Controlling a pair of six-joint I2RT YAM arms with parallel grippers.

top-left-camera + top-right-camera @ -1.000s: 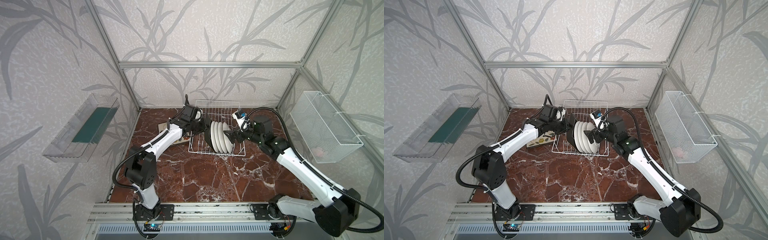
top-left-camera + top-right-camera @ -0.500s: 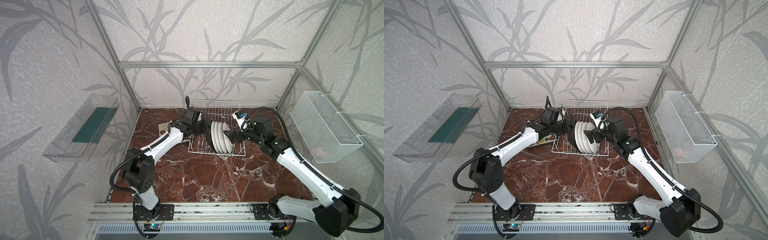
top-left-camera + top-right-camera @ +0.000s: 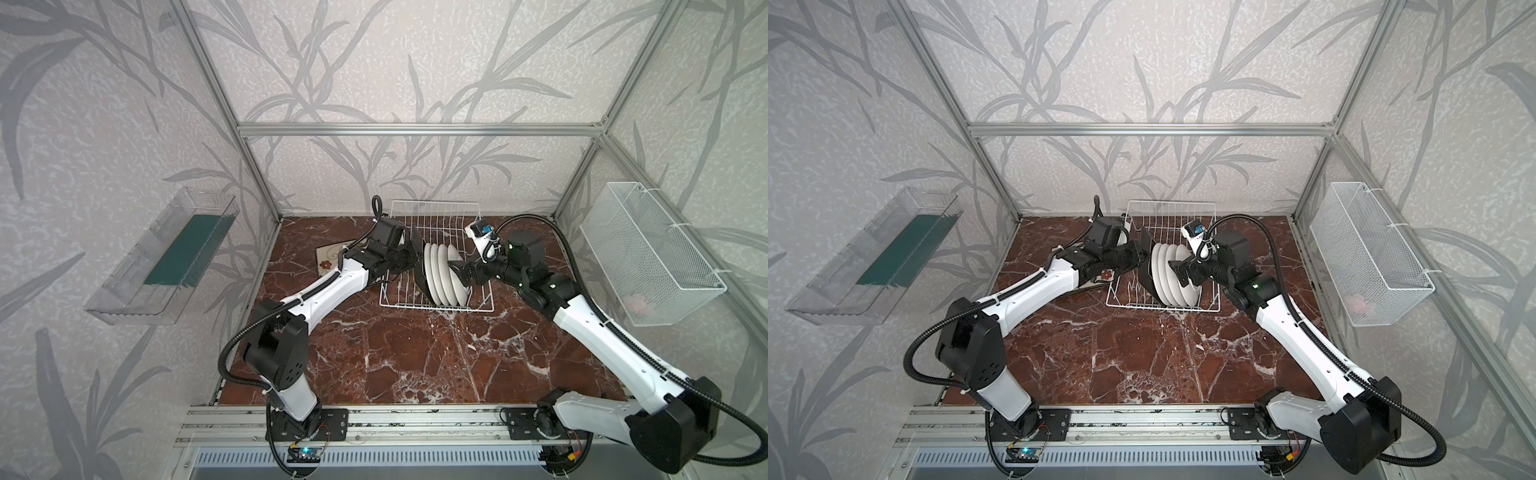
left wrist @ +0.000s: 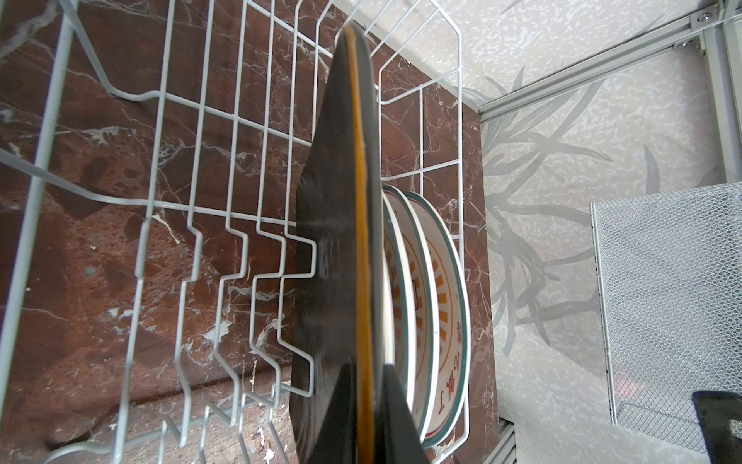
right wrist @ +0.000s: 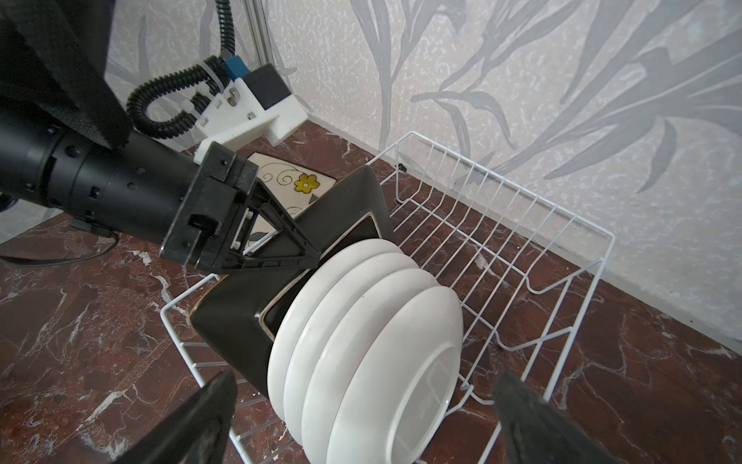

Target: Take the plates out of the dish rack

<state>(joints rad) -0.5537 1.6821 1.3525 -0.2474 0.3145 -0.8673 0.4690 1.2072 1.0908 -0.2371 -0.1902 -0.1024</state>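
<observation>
The white wire dish rack point(image 3: 436, 204) point(image 3: 1170, 203) stands at the back of the marble table. Several round white plates point(image 3: 446, 278) point(image 3: 1173, 279) point(image 5: 373, 341) stand on edge in it. Against their left side is a black-backed square plate point(image 3: 417, 268) point(image 3: 1146, 272) point(image 4: 333, 241) point(image 5: 241, 321), one straight side up. My left gripper point(image 3: 409, 259) point(image 3: 1136, 257) point(image 4: 367, 369) is shut on its rim. My right gripper point(image 3: 457, 270) point(image 3: 1177, 272) point(image 5: 365, 379) is open, one finger on either side of the round plates without touching them.
A cream flower-painted square plate point(image 3: 328, 257) point(image 5: 297, 180) lies flat on the table left of the rack, partly under my left arm. A white mesh basket point(image 3: 648, 253) hangs on the right wall. A clear plastic tray point(image 3: 166, 257) hangs on the left wall.
My left arm has shifted a little to the right at the rack's left side, its gripper staying shut. The right arm has not moved, but the round plates have shifted slightly right with the rack.
</observation>
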